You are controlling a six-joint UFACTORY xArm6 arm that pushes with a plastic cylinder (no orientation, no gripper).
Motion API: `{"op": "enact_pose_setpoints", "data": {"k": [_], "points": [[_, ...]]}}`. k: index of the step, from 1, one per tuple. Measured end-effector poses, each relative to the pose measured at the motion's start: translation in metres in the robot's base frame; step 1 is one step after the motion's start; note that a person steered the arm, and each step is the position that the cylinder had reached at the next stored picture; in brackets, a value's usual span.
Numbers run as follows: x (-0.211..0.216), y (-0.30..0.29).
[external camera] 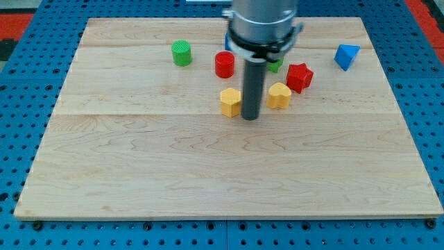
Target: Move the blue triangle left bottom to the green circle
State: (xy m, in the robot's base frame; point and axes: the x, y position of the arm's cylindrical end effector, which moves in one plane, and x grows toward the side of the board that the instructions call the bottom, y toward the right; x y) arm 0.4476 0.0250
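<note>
The blue triangle (346, 55) lies near the view's top right of the wooden board. The green circle (182, 53) stands at the view's top, left of centre. My tip (250, 117) rests on the board between two yellow blocks, far left and below the blue triangle, and right and below the green circle. It touches neither of the two.
A red circle (224, 64) and a red star-like block (299, 76) sit near the arm. A yellow block (230, 101) is just left of my tip and another yellow block (279, 96) just right. A green block (275, 65) is mostly hidden behind the arm.
</note>
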Motion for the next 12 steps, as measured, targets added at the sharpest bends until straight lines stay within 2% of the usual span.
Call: {"op": "enact_pose_setpoints", "data": {"k": [1,2,3,4,6,7,9,11,12], "points": [[-0.011,-0.02],[-0.014,0.001],[-0.002,0.056],[-0.044,0.157],[-0.151,0.299],[-0.176,0.309],[-0.145,0.201],[-0.099,0.176],[-0.098,0.176]]}}
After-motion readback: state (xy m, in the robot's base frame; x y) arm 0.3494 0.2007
